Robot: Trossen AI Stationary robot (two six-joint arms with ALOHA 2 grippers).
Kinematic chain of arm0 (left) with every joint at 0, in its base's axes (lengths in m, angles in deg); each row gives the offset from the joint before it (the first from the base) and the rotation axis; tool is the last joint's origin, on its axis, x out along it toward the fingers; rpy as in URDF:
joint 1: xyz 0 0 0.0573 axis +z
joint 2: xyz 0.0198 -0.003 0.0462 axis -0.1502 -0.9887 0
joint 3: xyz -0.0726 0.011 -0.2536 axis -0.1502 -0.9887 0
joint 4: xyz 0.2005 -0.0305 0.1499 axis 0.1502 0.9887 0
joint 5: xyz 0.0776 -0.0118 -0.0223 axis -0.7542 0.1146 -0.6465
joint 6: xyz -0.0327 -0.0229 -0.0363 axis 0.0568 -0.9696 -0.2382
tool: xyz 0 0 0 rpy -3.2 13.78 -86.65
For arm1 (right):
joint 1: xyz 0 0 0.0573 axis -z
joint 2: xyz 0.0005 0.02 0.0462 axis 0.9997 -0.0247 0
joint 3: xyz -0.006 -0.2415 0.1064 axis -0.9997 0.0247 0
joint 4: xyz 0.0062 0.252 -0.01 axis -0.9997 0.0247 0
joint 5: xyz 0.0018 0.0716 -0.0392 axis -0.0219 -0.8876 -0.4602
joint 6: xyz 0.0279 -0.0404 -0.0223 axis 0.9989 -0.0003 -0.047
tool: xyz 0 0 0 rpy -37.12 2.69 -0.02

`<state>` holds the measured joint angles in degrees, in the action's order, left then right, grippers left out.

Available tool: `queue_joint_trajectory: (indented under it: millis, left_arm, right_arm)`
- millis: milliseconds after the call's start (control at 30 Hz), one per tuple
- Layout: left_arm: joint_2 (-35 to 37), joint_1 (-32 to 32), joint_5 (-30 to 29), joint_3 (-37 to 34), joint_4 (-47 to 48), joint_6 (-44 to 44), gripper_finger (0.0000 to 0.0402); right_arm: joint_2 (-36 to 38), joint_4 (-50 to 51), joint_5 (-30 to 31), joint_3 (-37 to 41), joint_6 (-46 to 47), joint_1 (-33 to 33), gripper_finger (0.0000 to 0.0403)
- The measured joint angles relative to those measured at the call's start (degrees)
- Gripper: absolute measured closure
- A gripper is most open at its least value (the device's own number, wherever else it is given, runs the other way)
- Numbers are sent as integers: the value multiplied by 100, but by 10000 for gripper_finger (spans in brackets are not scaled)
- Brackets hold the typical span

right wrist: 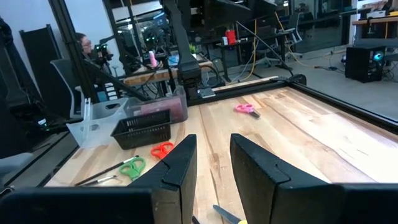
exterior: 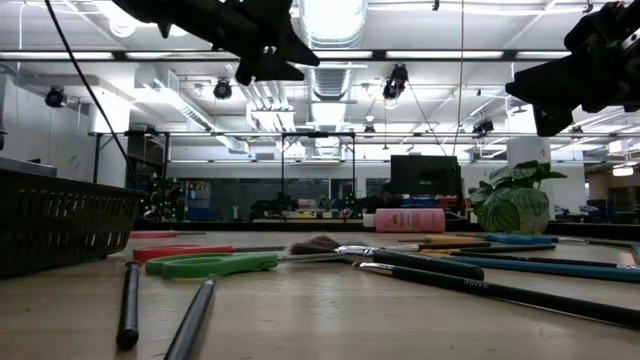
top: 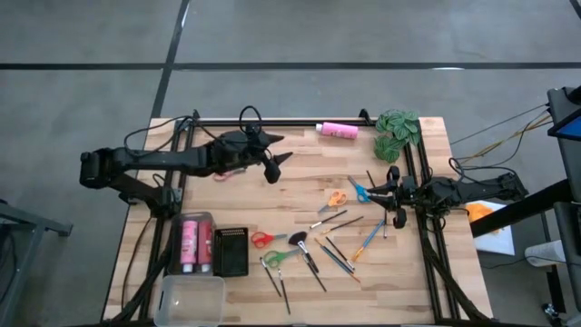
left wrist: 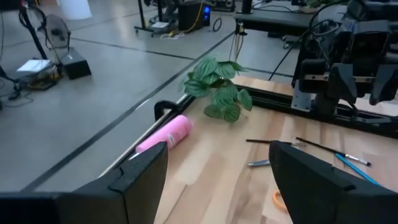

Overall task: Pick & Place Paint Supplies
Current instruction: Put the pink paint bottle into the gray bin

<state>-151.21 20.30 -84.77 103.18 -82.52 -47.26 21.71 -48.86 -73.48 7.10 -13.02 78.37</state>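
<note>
**Both my grippers empty, with a crowded pile below**

My left gripper (top: 274,163) hangs above the table's upper middle, fingers spread wide and holding nothing. In its wrist view the pink paint bottle (left wrist: 166,133) lies on its side against the table's far rail, just beside the green leafy clump (left wrist: 217,87). My right gripper (top: 397,205) sits at the right of the high view, jaws parted with a narrow gap, also empty.

The supplies lie bunched at lower centre: orange scissors (top: 337,198), red scissors (top: 262,239), green scissors (top: 277,258) and a fan of thin brushes (top: 338,252), some crossing each other. The black basket (top: 231,251) and clear bins (top: 192,300) wait at lower left.

My worry is the bottle rolling along the rail if one finger touches first, or leaves getting pinched. Among crossed brushes, I may lift two or flick one away.
</note>
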Motion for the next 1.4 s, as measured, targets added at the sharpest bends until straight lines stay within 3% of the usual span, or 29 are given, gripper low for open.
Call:
queue_joint_trajectory:
  millis: [1400]
  left_arm:
    - [0,-4,-6,2,112,-100,119]
  right_arm:
    - [6,-189,5,1,-193,0,308]
